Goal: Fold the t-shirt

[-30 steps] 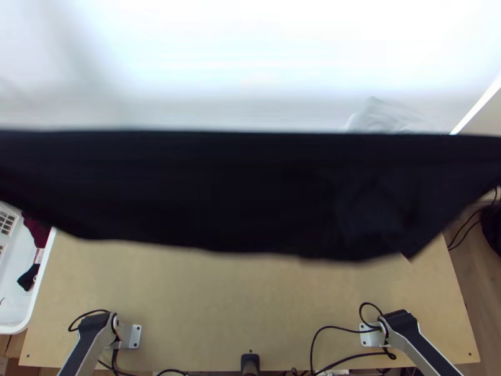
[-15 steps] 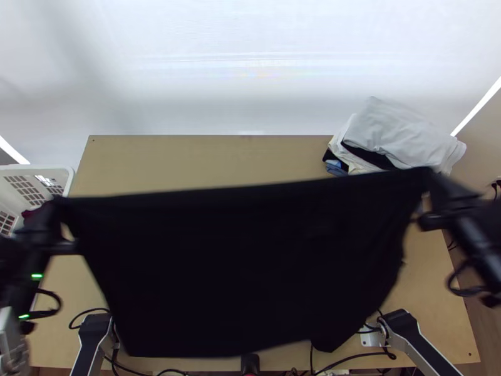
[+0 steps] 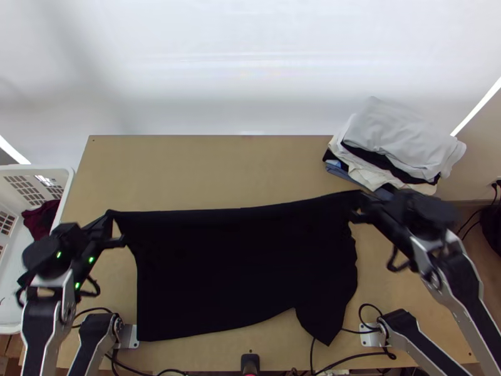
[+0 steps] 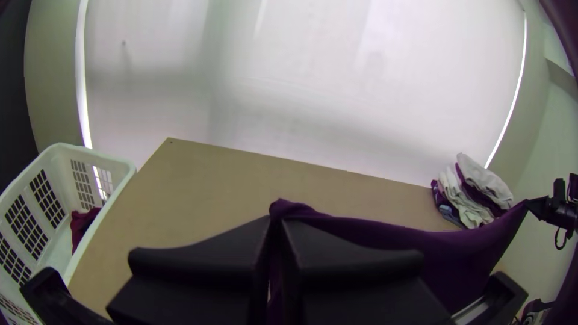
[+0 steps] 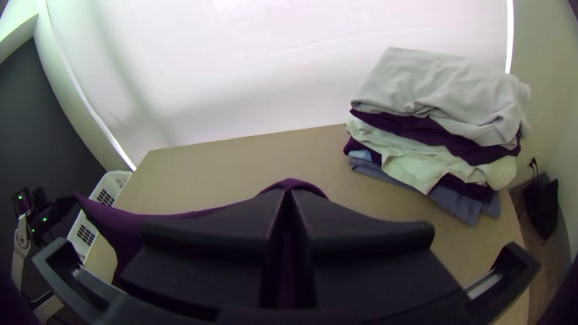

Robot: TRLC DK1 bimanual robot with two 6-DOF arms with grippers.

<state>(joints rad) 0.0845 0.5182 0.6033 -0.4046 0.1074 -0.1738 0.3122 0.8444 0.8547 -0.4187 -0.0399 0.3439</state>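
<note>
Left claw (image 3: pixel 116 227) and right claw (image 3: pixel 358 207): each clamped on a far corner of the dark T-shirt (image 3: pixel 232 269), stretched between them over the table (image 3: pixel 188 169). Folded clothes (image 3: pixel 401 138): stacked at the far right corner. Basket (image 3: pixel 37 168): beside the left edge

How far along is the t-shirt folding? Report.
Done: the black t-shirt looks stretched out wide. In hand: the left gripper and right gripper pinch opposite ends of its far edge. To do: probably laying it down and letting go, then the folding itself, as I can make out no finished fold.
</note>
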